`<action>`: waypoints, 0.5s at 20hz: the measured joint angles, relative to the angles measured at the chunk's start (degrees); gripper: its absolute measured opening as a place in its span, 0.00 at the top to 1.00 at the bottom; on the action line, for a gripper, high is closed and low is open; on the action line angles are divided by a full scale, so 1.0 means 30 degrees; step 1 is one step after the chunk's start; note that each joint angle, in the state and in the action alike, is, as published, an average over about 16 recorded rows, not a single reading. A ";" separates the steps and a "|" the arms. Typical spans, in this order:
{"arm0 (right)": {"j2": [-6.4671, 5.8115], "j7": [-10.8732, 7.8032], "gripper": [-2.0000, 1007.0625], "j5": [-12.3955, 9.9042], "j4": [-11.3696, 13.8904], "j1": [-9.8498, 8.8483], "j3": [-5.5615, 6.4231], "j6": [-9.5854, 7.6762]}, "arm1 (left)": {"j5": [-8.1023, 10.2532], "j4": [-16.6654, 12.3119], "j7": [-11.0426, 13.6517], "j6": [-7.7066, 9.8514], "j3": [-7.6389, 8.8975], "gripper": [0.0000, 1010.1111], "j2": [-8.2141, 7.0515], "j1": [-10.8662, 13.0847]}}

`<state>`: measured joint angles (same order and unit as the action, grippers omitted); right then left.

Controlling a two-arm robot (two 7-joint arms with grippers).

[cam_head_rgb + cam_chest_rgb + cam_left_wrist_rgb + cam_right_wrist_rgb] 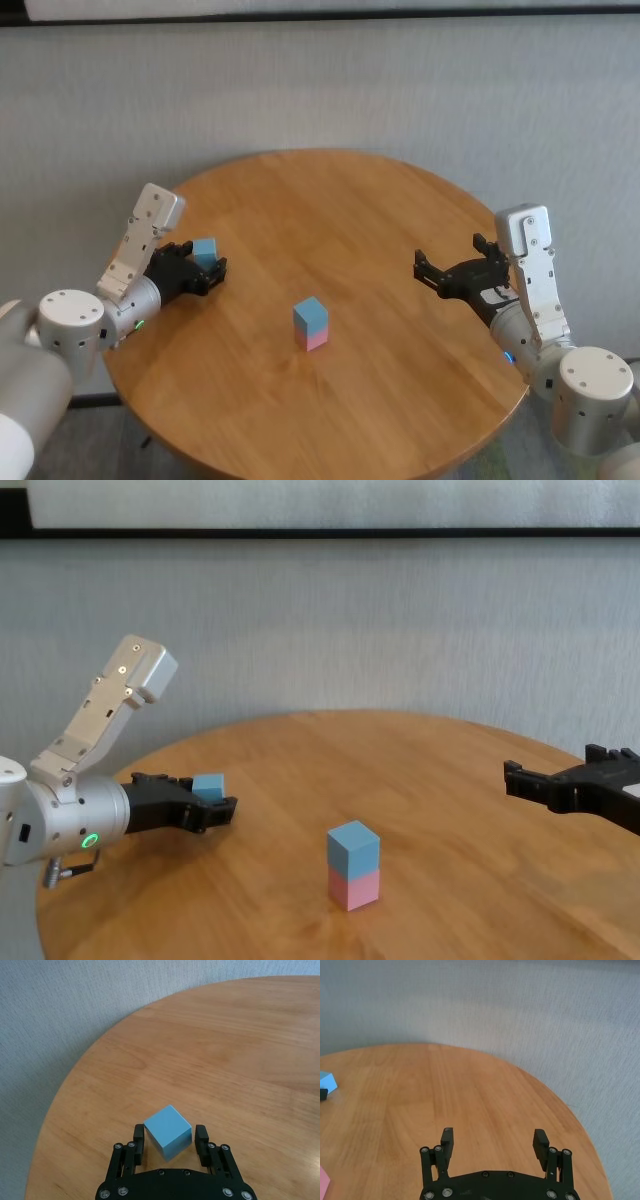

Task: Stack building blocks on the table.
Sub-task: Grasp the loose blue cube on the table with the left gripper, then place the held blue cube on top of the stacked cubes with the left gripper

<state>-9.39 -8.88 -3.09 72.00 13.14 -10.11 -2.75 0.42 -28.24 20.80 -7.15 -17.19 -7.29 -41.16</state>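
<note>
Blue block (168, 1131) sits corner-forward between left end effector (170, 1139) fingers.

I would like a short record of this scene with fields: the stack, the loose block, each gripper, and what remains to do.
stack: light blue block on pink block, near middle of table
loose block: second light blue block, at table's left edge
left gripper: fingers on both sides of the loose block, close to its faces
right gripper: open, empty, over table's right side
remaining: put loose block on stack
</note>
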 joint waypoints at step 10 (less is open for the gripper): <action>0.0000 0.0000 0.00 0.0000 0.0000 0.0000 0.0000 0.0000 | -0.0081 0.0090 -0.0030 -0.0155 0.0146 0.55 0.0030 -0.0023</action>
<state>-9.39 -8.88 -3.09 72.00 13.14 -10.11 -2.75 0.18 -27.97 20.71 -7.62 -16.75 -7.20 -41.23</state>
